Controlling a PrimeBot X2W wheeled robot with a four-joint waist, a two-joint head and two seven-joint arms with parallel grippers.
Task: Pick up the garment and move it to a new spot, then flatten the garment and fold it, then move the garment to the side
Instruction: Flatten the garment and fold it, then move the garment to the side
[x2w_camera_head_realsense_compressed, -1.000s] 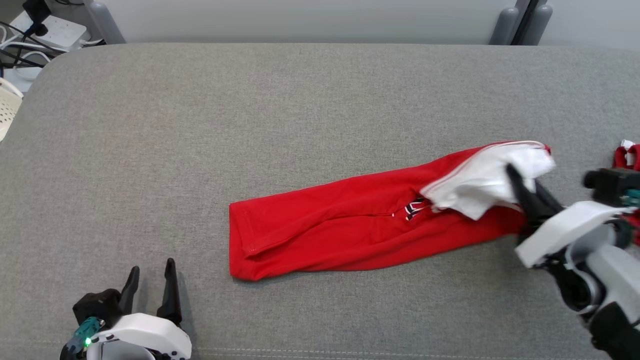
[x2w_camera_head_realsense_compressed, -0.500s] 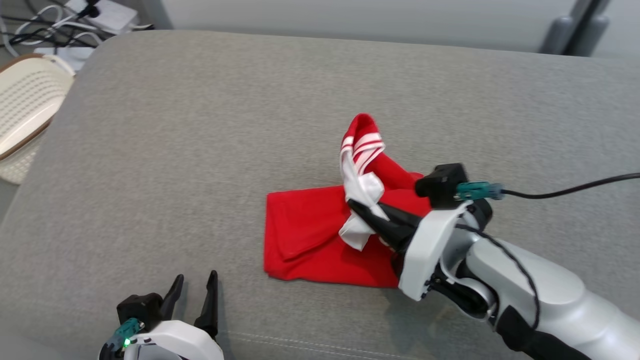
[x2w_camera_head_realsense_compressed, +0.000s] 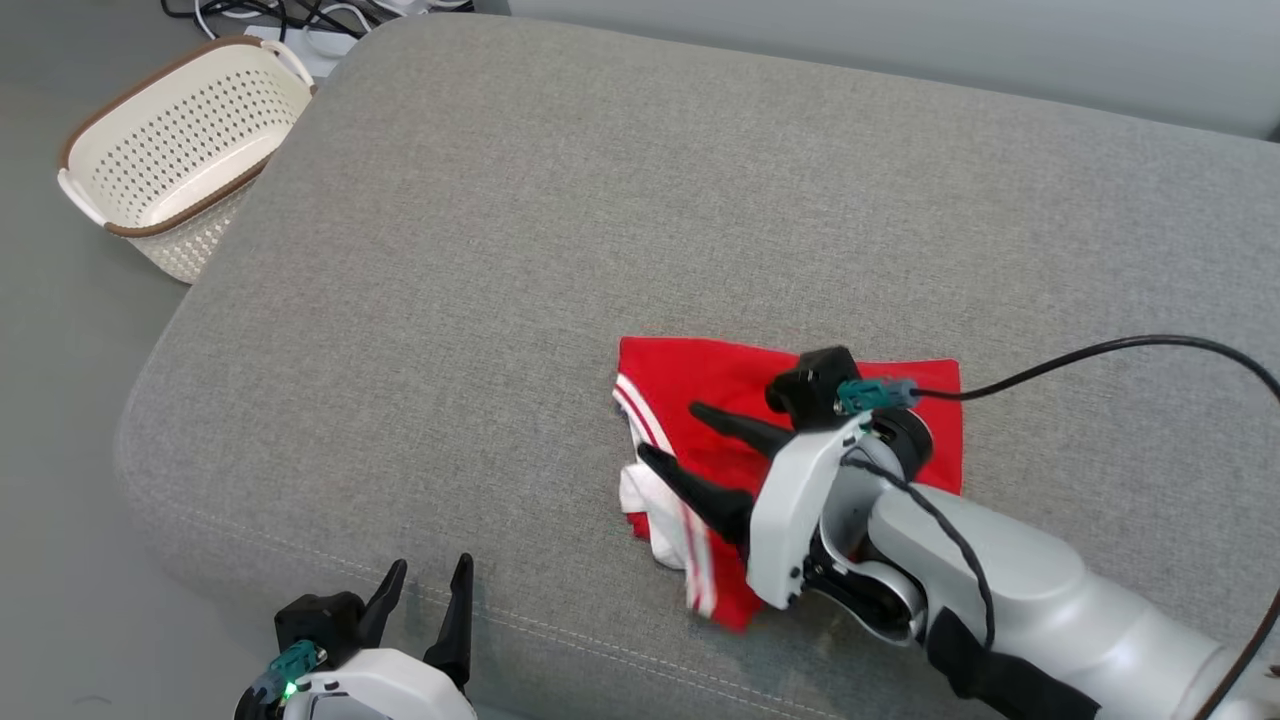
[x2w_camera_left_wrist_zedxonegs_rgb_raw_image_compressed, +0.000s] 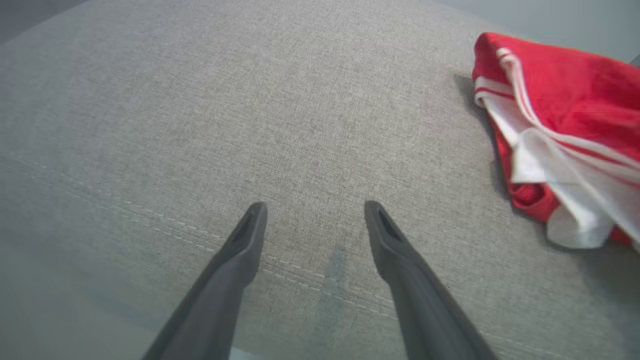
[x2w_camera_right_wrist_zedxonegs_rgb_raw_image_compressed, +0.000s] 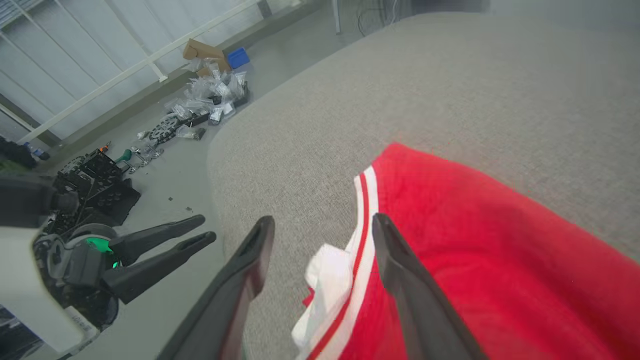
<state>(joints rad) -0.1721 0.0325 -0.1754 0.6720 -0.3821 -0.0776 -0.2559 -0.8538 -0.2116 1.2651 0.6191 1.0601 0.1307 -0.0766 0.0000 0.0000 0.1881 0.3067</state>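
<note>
Red garment (x2w_camera_head_realsense_compressed: 700, 375) folded flat — right hand (x2w_camera_head_realsense_compressed: 668, 430) spread over it, left hand (x2w_camera_head_realsense_compressed: 432, 563) spread.

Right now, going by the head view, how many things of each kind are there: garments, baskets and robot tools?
Garment, red with white stripes: 1
Basket, cream and perforated: 1
Tools, left tool and right tool: 2
Total: 4
</note>
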